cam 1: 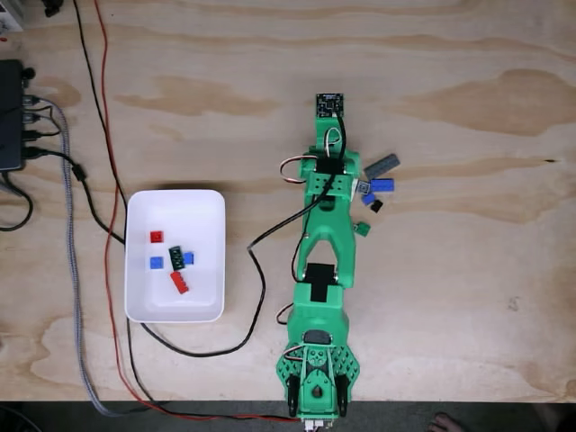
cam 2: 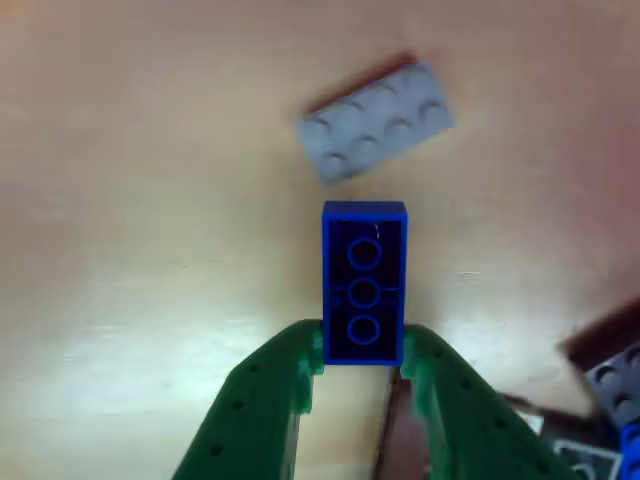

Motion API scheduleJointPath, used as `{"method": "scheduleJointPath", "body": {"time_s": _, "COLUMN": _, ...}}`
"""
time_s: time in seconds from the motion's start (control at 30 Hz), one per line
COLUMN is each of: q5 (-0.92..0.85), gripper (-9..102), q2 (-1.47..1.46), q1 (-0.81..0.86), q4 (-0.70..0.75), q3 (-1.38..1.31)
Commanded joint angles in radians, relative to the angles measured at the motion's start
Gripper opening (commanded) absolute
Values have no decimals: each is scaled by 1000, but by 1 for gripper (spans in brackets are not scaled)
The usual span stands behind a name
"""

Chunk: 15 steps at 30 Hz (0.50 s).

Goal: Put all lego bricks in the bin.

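My claw (cam 2: 362,365) was clamped on a blue brick (cam 2: 364,282), its two green fingers (cam 2: 262,400) pinching the near end of the brick's long sides while the rest of it stuck out toward the far side, underside up so that three round tubes showed. I judged the brick light, rigid and hard, with smooth glossy walls that could slip or pivot in so shallow a pinch; a hold nearer its middle, across the short width, would have sat more securely. Just beyond it on the tabletop (cam 2: 130,200) lay a grey studded plate (cam 2: 375,122), tilted and flat, thin enough that I reckoned it would need gripping by its long edges. More bricks, dark and grey, crowded the near right corner of the close view (cam 2: 610,385). In the fixed view my arm (cam 1: 326,270) reached up the middle of the plywood tabletop, with that loose cluster of bricks (cam 1: 380,184) to the right of my wrist, well apart from the white bin (cam 1: 135,261) at the left, which held two red bricks (cam 1: 179,283), two small blue ones (cam 1: 157,263) and a dark green plate (cam 1: 177,258). A black box with cables (cam 1: 11,115) sat at the far left edge. I could read no brand, label or writing anywhere; the studs were too blurred to tell.
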Motion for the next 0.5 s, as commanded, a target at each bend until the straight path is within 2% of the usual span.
{"method": "scheduleJointPath", "body": {"time_s": 0.0, "q5": 347, "gripper": 0, "q2": 472, "q1": -181, "q4": 198, "q3": -29}}
{"method": "scheduleJointPath", "body": {"time_s": 0.17, "q5": 643, "gripper": 0, "q2": 663, "q1": -546, "q4": 353, "q3": 5}}
{"method": "scheduleJointPath", "body": {"time_s": 0.3, "q5": 819, "gripper": 0, "q2": 581, "q1": -828, "q4": 431, "q3": 15}}
{"method": "scheduleJointPath", "body": {"time_s": 0.47, "q5": 933, "gripper": 0, "q2": 422, "q1": -917, "q4": 420, "q3": 29}}
